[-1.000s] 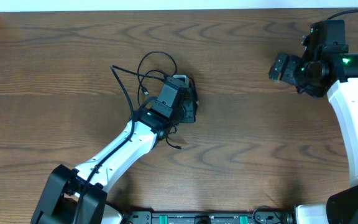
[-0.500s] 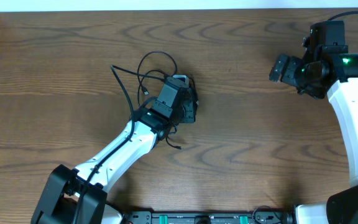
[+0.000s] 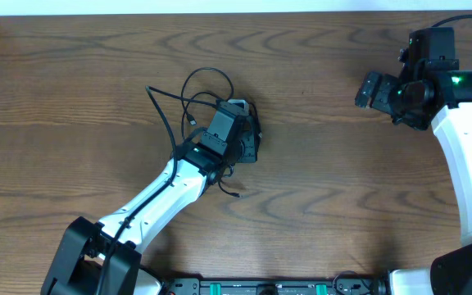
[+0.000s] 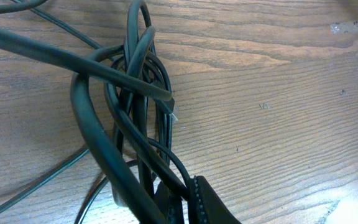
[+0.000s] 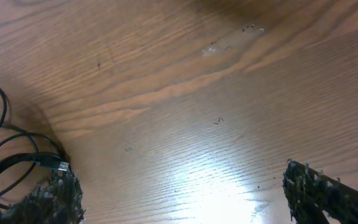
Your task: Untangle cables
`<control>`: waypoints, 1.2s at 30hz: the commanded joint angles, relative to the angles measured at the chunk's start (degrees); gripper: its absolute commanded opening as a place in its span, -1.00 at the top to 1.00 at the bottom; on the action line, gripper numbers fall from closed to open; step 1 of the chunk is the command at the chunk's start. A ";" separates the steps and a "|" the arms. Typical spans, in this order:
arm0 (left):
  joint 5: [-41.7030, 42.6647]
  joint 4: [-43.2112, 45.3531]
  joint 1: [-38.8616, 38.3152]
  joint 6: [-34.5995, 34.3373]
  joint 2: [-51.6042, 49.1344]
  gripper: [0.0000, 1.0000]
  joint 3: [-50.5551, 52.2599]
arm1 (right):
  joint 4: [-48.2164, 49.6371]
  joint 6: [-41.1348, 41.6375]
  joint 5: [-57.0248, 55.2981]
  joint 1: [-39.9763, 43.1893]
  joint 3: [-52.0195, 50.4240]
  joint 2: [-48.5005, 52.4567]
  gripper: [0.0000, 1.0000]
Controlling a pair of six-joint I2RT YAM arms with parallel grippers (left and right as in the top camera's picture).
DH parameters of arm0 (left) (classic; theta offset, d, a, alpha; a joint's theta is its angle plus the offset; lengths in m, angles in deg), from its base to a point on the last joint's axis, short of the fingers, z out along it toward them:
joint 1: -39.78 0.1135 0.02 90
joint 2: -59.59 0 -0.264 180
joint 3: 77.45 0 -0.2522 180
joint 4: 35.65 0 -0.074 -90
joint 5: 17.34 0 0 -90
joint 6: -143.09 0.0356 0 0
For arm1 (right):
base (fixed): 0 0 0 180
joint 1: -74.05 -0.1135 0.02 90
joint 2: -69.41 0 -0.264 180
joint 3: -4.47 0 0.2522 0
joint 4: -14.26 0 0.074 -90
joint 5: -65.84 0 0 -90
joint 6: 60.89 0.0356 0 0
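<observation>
The cables (image 3: 199,97) lie as a knot of thin black loops left of the table's middle. My left gripper (image 3: 248,138) sits on the knot's right side, shut on a few black strands. In the left wrist view the cables (image 4: 135,106) twist together just ahead of the left gripper (image 4: 182,210), and a small plug end (image 4: 174,115) pokes out. A pale bit (image 3: 236,102) shows beside the gripper. My right gripper (image 3: 370,88) hangs open far to the right, holding nothing. The right wrist view shows its fingertips (image 5: 55,196) wide apart over bare wood, with cable loops (image 5: 5,155) at the left edge.
A loose black cable end (image 3: 232,192) trails toward the front beside the left arm (image 3: 158,197). The table's far edge (image 3: 220,16) meets a white strip. The right arm (image 3: 465,156) stands along the right side.
</observation>
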 commanded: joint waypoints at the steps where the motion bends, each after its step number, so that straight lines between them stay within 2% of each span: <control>1: 0.72 -0.66 -0.20 0.96 0.44 0.85 0.22 | 0.00 0.70 -0.66 -0.24 -0.11 0.00 -0.98; 11: 0.72 -0.68 -0.20 0.90 0.44 0.85 0.22 | 0.00 0.70 -0.66 -0.24 -0.11 0.00 -0.99; 14: 0.85 -1.16 -0.20 -2.12 0.44 0.84 0.22 | 0.00 0.70 -0.66 -0.24 -0.11 0.00 -0.98; 22: 17.75 1.49 -0.20 -5.75 0.44 0.85 0.22 | 0.00 0.70 -0.66 -0.24 -0.11 0.00 -0.99; 26: 24.70 6.54 -0.83 -13.16 0.44 0.85 0.22 | 0.00 0.70 -0.66 -0.24 -0.11 0.00 -0.99; 31: 24.52 13.51 -3.76 -21.70 0.37 0.85 0.22 | 0.00 0.70 -0.66 -0.24 -0.11 0.00 -0.99; 33: 23.71 16.92 -5.25 -21.90 0.37 0.85 0.22 | 0.00 0.70 -0.66 -0.24 -0.11 0.00 -0.99; 36: 17.16 18.75 -7.74 -21.90 0.37 0.84 0.22 | 0.00 0.70 -0.66 -0.24 -0.11 0.00 -0.99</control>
